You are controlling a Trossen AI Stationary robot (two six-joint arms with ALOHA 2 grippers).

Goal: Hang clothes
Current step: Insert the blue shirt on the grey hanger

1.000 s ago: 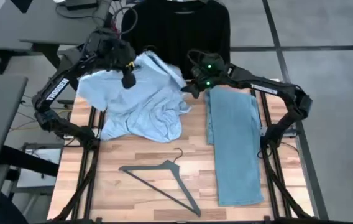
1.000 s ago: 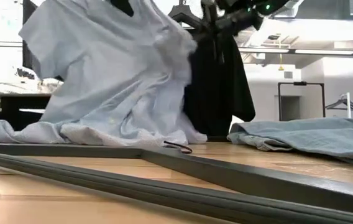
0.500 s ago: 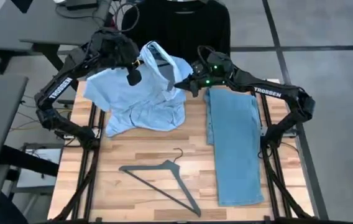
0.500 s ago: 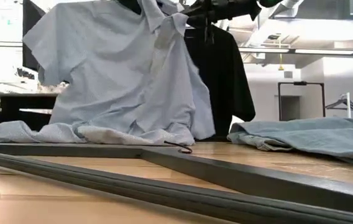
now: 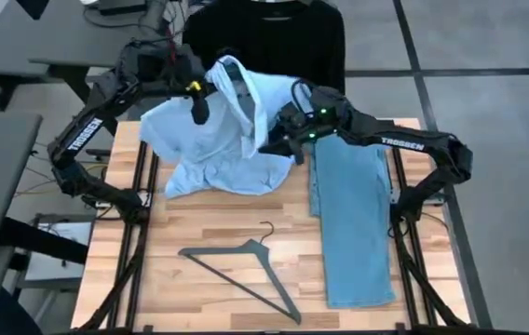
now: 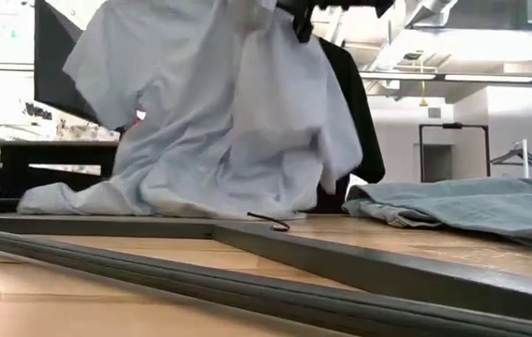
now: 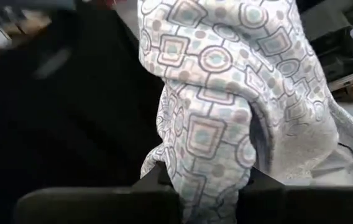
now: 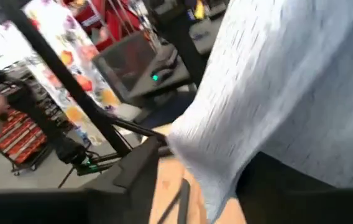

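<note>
A wooden slatted table stands on a grey floor, with dark desks off to the left in the high view and a bright workshop room behind it in the low view. At the table's far edge the pale blue button shirt is lifted between both arms, its lower hem still bunched on the wood and its collar end raised highest. The left hand is closed on the collar region; the left wrist view shows patterned lining cloth pinched between its two fingers. The right hand grips the shirt's opposite edge, and the right wrist view shows pale fabric clamped between its fingers.

A black t-shirt already hangs just beyond the table's far edge, behind the raised shirt. The light blue jeans lie flat along the table's right side, long axis running near to far. The dark hanger lies on the near half of the table, well apart from both hands, its hook pointing towards the shirt and its bar slanting towards the near right.

The deciding relation is this: the hanger sits nearward of the shirt, roughly midway between the arms, so either could reach it, but both are occupied holding cloth.
</note>
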